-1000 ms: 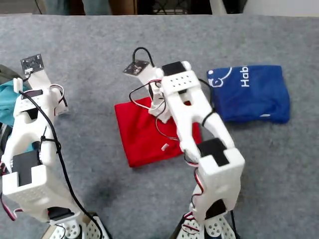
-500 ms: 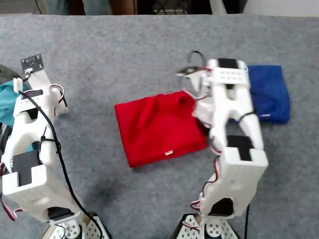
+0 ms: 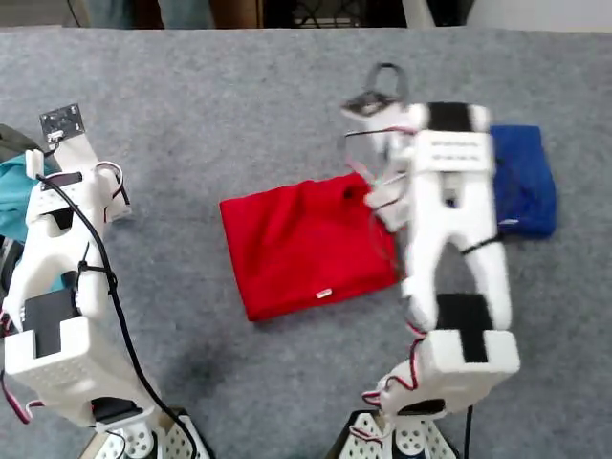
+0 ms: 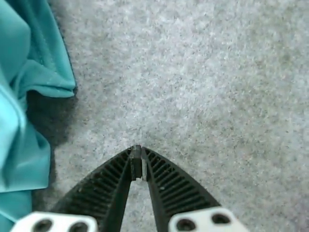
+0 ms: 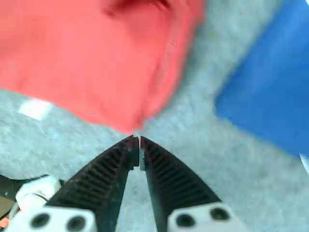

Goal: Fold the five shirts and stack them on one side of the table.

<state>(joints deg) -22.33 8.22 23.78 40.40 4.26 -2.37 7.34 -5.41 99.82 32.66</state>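
Note:
A folded red shirt (image 3: 301, 251) lies flat mid-table, a white tag (image 3: 324, 294) near its front edge. A folded blue shirt (image 3: 523, 182) sits to its right, partly behind my right arm (image 3: 449, 220). My right gripper (image 5: 139, 145) is shut and empty over the grey gap between the red shirt (image 5: 91, 63) and the blue shirt (image 5: 270, 92). At the table's left edge lies a crumpled teal shirt (image 3: 11, 203). My left gripper (image 4: 138, 163) is shut and empty over bare table beside the teal shirt (image 4: 21, 96).
The grey felt table (image 3: 191, 105) has free room at the back and between the two arms. A dark piece of cloth (image 3: 10, 143) shows at the left edge behind the teal shirt. Both arm bases stand at the front edge.
My right arm has swung right, from over the red shirt to its right edge by the blue shirt. The red shirt now lies uncovered. The left arm has not moved.

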